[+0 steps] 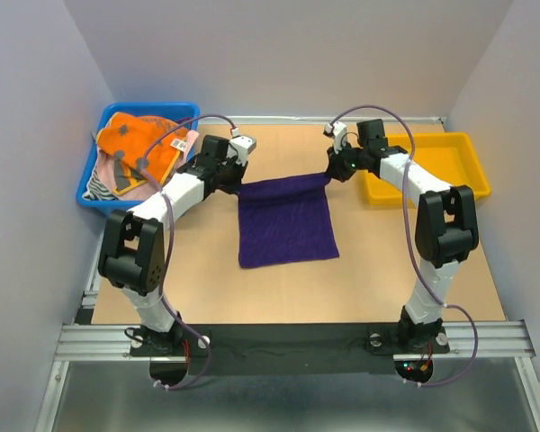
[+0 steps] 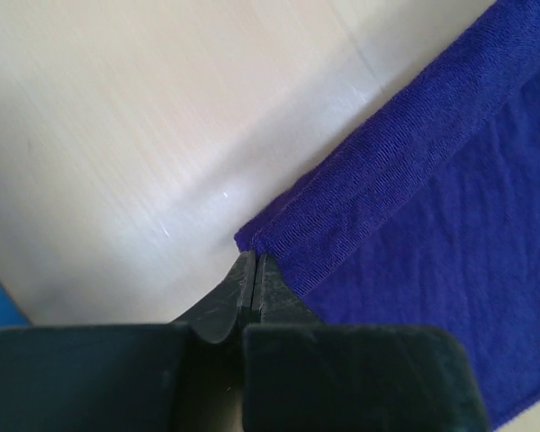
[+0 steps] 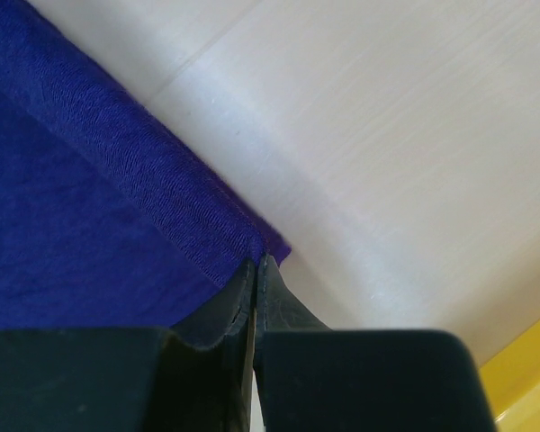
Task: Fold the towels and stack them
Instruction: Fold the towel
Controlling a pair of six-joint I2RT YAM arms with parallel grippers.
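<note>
While the dark purple towel (image 1: pixel 285 220) lies spread across the middle of the worktop (image 1: pixel 396 279), its far edge is pinched at both corners, and this looks like the start of the first fold. The near edge rests flat towards the arm bases. The far edge runs straight between the two arms, and the wrist views show it slightly raised, with a shadow beneath.

The left tool (image 2: pixel 255 261) has its jaws pressed tight together on the far-left corner, cloth caught right at the tips. The right tool (image 3: pixel 256 263) does the same on the far-right corner. Both bites are small, just the hemmed corner and nothing more.

To fold it well, I'd say both arms should lift together and travel towards the near edge at matching height and pace. That keeps the held edge taut and square. If one side leads, the fold goes crooked. With grips this shallow, a sharp tug could pull a corner free, so a smooth carry suits best. The held corners should be set down right on the near corners before either tool lets go.

Off to the far left, a blue bin (image 1: pixel 148 108) holds the grey-and-orange towel (image 1: pixel 135 144), bunched up and unfolded. On the far right sits a yellow tray (image 1: pixel 432 166), just beside the right arm.
</note>
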